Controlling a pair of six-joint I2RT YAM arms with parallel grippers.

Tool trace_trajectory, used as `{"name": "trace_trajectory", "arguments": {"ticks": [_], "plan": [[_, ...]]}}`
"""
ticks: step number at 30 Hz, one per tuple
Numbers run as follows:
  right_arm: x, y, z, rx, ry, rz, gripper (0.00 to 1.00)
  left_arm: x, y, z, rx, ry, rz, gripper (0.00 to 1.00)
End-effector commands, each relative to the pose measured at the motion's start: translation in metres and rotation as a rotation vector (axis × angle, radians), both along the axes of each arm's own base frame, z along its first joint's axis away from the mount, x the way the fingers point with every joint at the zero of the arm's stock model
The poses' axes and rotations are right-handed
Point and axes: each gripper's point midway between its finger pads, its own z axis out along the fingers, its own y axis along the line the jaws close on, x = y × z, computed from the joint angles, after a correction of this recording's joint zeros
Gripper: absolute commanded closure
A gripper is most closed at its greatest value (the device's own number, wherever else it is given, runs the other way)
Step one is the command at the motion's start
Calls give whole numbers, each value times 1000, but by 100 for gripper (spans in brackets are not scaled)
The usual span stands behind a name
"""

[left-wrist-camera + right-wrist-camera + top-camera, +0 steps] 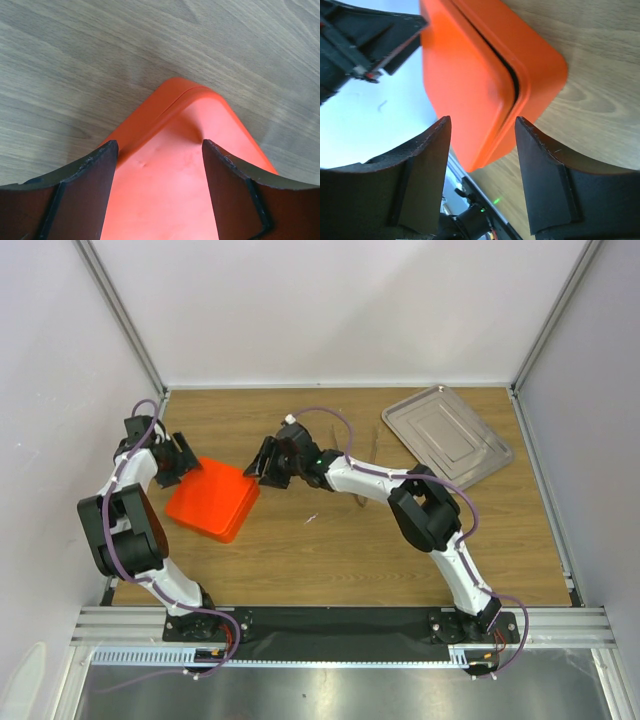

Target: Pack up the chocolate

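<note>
No chocolate shows in any view. The orange box lies closed on the wooden table, left of centre. My left gripper is open at the box's far left corner; in the left wrist view its fingers stand apart over the orange lid. My right gripper is open at the box's far right corner. In the right wrist view the jaws stand either side of the box's corner, where the lid seam shows. I cannot tell whether either gripper touches the box.
A flat metal tray lies at the back right. A thin stick-like thing lies partly under the right arm, and a tiny scrap lies mid-table. The left gripper shows in the right wrist view.
</note>
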Motion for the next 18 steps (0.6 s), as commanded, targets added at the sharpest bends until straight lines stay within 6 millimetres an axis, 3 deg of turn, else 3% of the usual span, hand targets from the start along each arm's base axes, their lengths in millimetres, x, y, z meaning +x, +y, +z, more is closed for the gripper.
{"name": "trace_trajectory", "arguments": {"ticks": [1,8,18], "plan": [[5,4,-2,-24,-29,-15,42,9,-4,9,12,-25,-30,26],[-4,5,-23,-74,-10,-4,43,8,-10,9,7,-25,-42,26],[0,1,-17,-93,-39,-21,46,4,-16,15,6,-37,-39,26]]}}
